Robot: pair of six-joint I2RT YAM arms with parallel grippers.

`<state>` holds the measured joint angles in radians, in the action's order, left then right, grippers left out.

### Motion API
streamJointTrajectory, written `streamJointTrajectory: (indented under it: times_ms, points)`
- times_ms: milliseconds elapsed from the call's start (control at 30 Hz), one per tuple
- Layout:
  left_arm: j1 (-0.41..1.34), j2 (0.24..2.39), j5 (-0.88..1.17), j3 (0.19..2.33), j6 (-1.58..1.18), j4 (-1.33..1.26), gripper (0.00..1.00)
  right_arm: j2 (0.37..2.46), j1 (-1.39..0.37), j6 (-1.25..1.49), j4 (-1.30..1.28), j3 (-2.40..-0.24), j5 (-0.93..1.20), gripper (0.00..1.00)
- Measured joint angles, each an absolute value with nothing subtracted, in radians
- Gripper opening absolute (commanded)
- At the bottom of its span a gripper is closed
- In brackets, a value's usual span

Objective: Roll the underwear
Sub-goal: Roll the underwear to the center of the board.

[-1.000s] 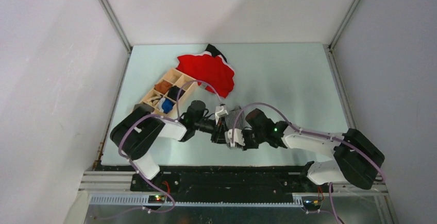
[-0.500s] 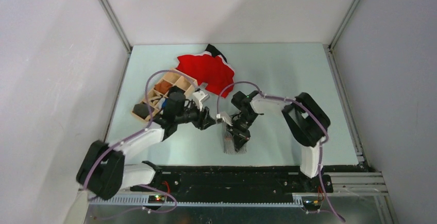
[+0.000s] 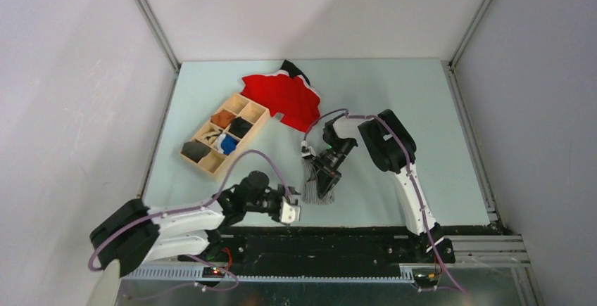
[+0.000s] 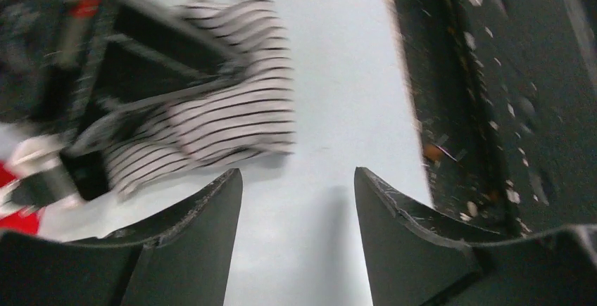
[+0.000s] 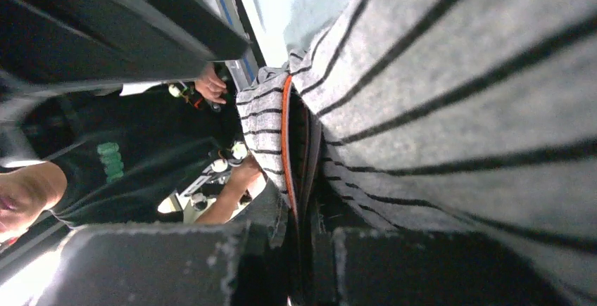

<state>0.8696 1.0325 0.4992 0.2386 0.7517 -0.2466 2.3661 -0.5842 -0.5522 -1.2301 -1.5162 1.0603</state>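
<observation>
The underwear is a grey-and-white striped bundle lying on the pale table near the front middle. My right gripper sits on top of it, tilted well over to the side. In the right wrist view the right gripper is shut on a folded edge of the underwear, which has an orange seam line. My left gripper is low by the front edge, left of the underwear. In the left wrist view the left gripper is open and empty over bare table, with the underwear ahead of it.
A red cloth with dark trim lies at the back middle. A wooden divided tray with small items stands at the left. The black front rail runs just in front of the left gripper and shows in the left wrist view.
My left arm has pulled back from beside the underwear to the front edge, gripper open. My right arm has folded in, and its gripper has stayed on the underwear.
</observation>
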Motion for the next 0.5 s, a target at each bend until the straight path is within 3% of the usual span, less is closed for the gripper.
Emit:
streamJointTrajectory:
  times_ms: [200, 500]
  points:
    - [1.010, 1.198, 0.462, 0.170, 0.923, -0.491, 0.69, 2.416, -0.582, -0.558, -1.275, -1.600, 1.081, 0.00]
    - [1.067, 1.304, 0.334, 0.152, 1.036, -0.676, 0.62, 2.421, -0.581, -0.553, -1.275, -1.605, 1.087, 0.00]
